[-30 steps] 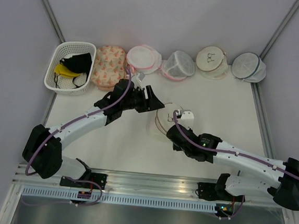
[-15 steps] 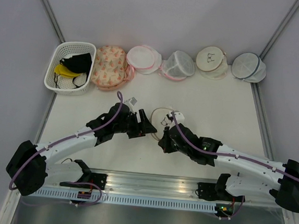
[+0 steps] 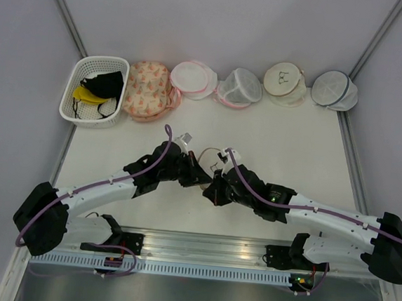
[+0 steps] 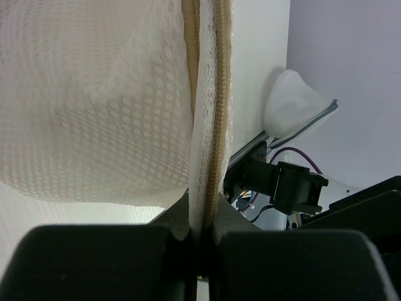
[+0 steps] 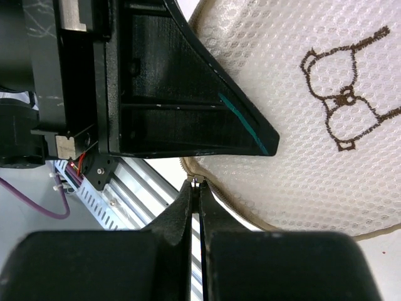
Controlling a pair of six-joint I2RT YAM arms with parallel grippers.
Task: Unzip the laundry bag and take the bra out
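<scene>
The laundry bag (image 3: 213, 158), cream-white mesh with a tan zip trim, sits mid-table between both arms and is mostly covered by them. My left gripper (image 3: 200, 176) is shut on the bag's edge; in the left wrist view the zip trim (image 4: 219, 94) runs down into the left gripper (image 4: 200, 216). My right gripper (image 5: 198, 188) is shut on the small metal zip pull (image 5: 197, 182) at the rim. The mesh face shows its dark glasses-like mark (image 5: 344, 100), with a left finger (image 5: 188, 106) lying beside it. The bra is hidden.
A white basket (image 3: 75, 104) with a black and a yellow bra stands at the back left. Along the back wall lie a floral pouch (image 3: 146, 89), two pink-trimmed pouches (image 3: 193, 79), a cream one (image 3: 284, 80) and a blue-trimmed one (image 3: 335, 90). Walls close both sides.
My left arm moved down and toward the front and its gripper shut on the bag's edge. The right gripper, still shut, drew the bag to the left.
</scene>
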